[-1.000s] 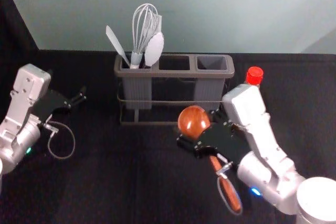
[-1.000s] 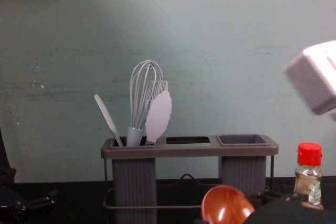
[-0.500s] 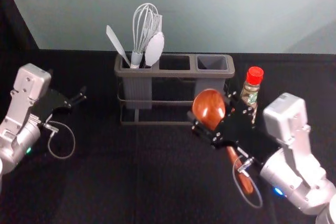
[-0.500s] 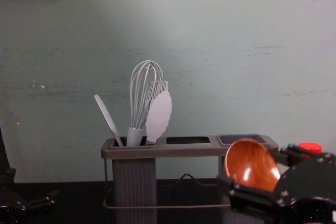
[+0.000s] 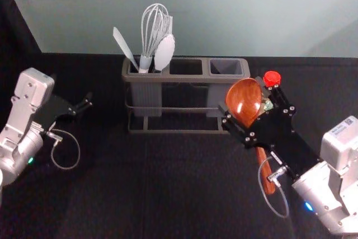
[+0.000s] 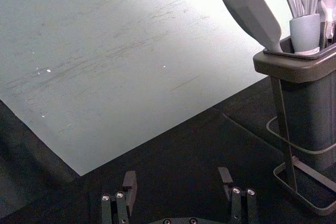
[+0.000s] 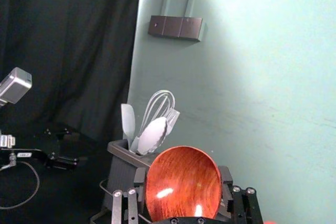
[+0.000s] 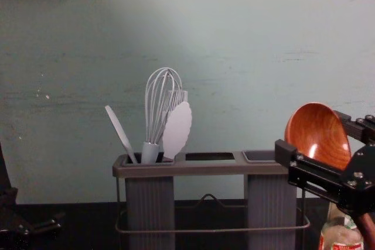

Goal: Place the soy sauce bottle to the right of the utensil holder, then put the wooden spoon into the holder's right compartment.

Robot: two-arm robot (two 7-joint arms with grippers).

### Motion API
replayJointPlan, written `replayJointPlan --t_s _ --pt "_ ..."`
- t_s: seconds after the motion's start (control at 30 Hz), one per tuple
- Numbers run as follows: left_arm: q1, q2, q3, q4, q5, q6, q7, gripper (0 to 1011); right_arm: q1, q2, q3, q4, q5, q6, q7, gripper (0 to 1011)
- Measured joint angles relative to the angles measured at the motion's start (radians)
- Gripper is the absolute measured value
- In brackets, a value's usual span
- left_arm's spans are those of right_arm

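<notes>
Jaws of your right gripper (image 7: 182, 172) close around the spoon (image 5: 240, 96) at its bowl, the handle free below, near the right end of the holder (image 5: 187, 79). Expect light, stiff wood; the round, glossy bowl could slip or swivel, so favor a grip across its sides and lead with the handle into the right compartment (image 5: 226, 66). Mind the bottle (image 8: 340, 239), upright to the holder's right. Your left gripper (image 6: 177, 174) sits parked left of the holder, jaws wide apart.
</notes>
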Motion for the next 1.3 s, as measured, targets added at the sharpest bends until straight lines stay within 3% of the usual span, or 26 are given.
replayJointPlan --t_s 0.9,1.03,1.3 --pt "0.000 0.000 0.000 0.000 0.000 0.000 0.000 1011 0.005 0.000 -0.001 0.002 0.001 -0.001 0.004 840" --pt "0.000 0.000 0.000 0.000 0.000 0.000 0.000 1011 0.042 0.002 -0.004 0.020 0.011 -0.013 0.004 839" --pt "0.000 0.000 0.000 0.000 0.000 0.000 0.000 1011 0.183 0.002 -0.023 0.084 0.049 -0.031 0.039 840"
